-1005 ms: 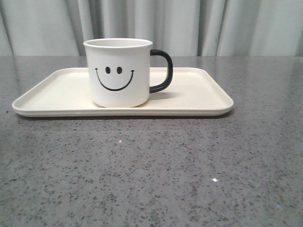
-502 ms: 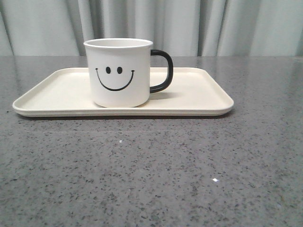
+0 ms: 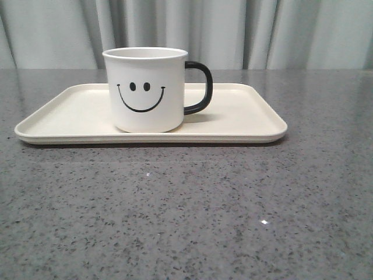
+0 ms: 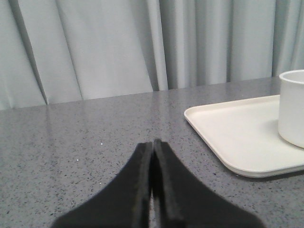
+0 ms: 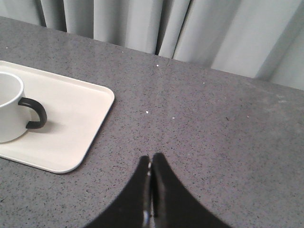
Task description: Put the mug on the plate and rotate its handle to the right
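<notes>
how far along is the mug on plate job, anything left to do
It looks finished. The mug stands upright on the plate, and its handle points to the right in the front view. Nothing is in hand: the left gripper and right gripper both have their fingers shut on nothing, over the bare table and clear of the plate. No step appears to be left.

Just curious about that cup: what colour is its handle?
The handle is glossy black, on a white mug; clearest in the front view.

front: low, close, facing curtain [image 3: 233,29] | wrists: flanking, both share plate [image 4: 237,137]
</notes>
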Robot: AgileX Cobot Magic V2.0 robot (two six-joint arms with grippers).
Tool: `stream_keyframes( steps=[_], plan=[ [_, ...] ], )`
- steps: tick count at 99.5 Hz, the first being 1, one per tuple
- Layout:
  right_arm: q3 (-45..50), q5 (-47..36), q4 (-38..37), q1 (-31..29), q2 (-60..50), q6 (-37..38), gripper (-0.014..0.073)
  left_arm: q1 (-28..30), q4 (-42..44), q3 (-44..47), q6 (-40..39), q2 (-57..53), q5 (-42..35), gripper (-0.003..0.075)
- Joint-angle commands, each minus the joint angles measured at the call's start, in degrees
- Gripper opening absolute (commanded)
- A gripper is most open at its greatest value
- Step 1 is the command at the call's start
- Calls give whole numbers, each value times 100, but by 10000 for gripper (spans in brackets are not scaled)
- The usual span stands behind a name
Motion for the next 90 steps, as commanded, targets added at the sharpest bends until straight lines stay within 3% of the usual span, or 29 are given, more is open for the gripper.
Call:
stream_keyframes(
  steps=[1, 90],
  plan=[
    [-112, -393, 37, -40, 33, -12, -120, 13, -8, 36, -60, -167, -710, -20],
    [-112, -398, 37, -40, 33, -12, -120, 27, 15, 50, -60, -167, -734, -20]
  ],
)
